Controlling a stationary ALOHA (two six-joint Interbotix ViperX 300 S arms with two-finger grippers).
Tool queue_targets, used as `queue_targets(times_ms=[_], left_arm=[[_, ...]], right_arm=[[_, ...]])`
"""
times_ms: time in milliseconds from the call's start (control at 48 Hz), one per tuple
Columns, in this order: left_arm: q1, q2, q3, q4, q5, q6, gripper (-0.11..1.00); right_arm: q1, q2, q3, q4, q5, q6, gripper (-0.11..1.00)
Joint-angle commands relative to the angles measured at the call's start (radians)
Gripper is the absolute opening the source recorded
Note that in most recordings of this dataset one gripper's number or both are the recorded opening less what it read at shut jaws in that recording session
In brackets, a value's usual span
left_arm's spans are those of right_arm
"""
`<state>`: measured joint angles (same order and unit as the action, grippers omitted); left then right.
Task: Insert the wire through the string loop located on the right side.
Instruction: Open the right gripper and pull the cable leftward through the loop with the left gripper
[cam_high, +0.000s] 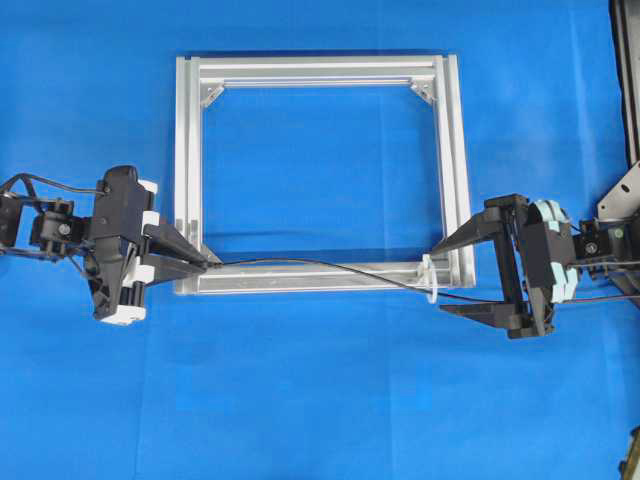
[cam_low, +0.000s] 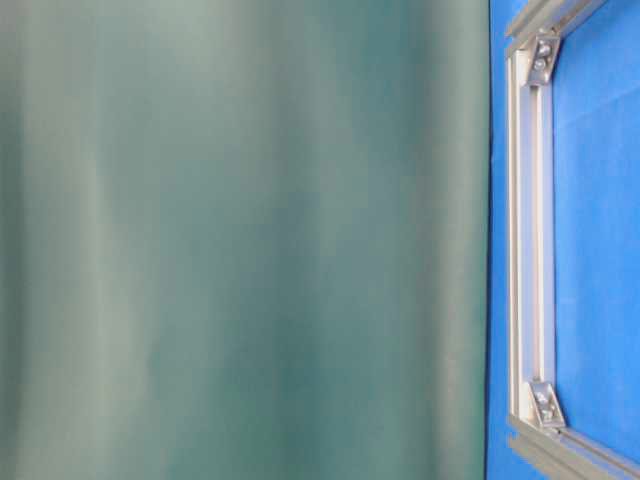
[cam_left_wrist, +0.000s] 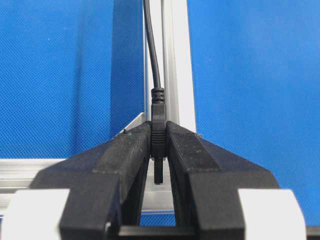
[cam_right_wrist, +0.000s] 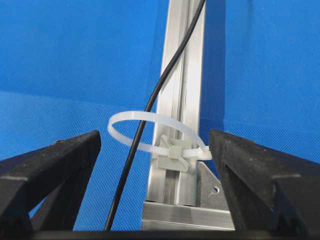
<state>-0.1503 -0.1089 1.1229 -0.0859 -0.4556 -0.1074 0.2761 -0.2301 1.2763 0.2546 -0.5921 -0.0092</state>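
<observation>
- The left hand (cam_high: 200, 264) sits at the lower left corner of the silver frame (cam_high: 187, 150), its fingers (cam_left_wrist: 125, 155) pressed together on the moulded black end of the wire (cam_high: 300, 264).
- In the left wrist view the plug end stands upright between the two pads, a short stub showing below the grip and the ribbed collar just above it; the cable rises from there along the frame's bar.
- From the left hand the wire runs rightward along the frame's bottom bar, dips slightly off the bar toward the lower right corner, and carries on to the right beneath the right arm.
- The string loop (cam_high: 431, 277) is a white ring fixed on the bottom bar near the frame's lower right corner; it stands up from a small grey mount.
- In the right wrist view the wire passes through the loop (cam_right_wrist: 150, 127), entering from above and leaving below on the blue tabletop (cam_high: 320, 400).
- The right hand (cam_high: 440, 278) has its fingers spread wide apart, one on each side of the loop, touching neither the loop nor the wire.
- The table-level view shows mostly a blurred green surface, with one side of the frame and two corner brackets (cam_low: 541, 58) at the right edge.
</observation>
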Motion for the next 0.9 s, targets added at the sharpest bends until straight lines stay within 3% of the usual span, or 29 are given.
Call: queue_targets(times_ms=[0,271,479,562,875], left_arm=[[-0.005,-0.017,-0.006,0.005,-0.003,0.011,0.09],[-0.005,-0.017,-0.011,0.006,0.000,0.005,0.13],[-0.006,-0.018,-0.006,0.006,0.003,0.009,0.73],[0.000,-0.018,-0.006,0.006,0.005,0.009,0.90],[0.002,-0.040,-0.020,0.006,0.017,0.006,0.90]], right_arm=[[0.000,-0.011,-0.014,-0.002,0.000,-0.002,0.94],[0.000,-0.011,-0.014,-0.002,0.006,-0.002,0.94],[-0.002,-0.009,-0.014,-0.002,0.006,-0.002,0.94],[-0.002,-0.011,-0.014,-0.002,0.006,-0.002,0.94],[-0.006,-0.054,-0.031,-0.002,0.032,-0.002,0.94]])
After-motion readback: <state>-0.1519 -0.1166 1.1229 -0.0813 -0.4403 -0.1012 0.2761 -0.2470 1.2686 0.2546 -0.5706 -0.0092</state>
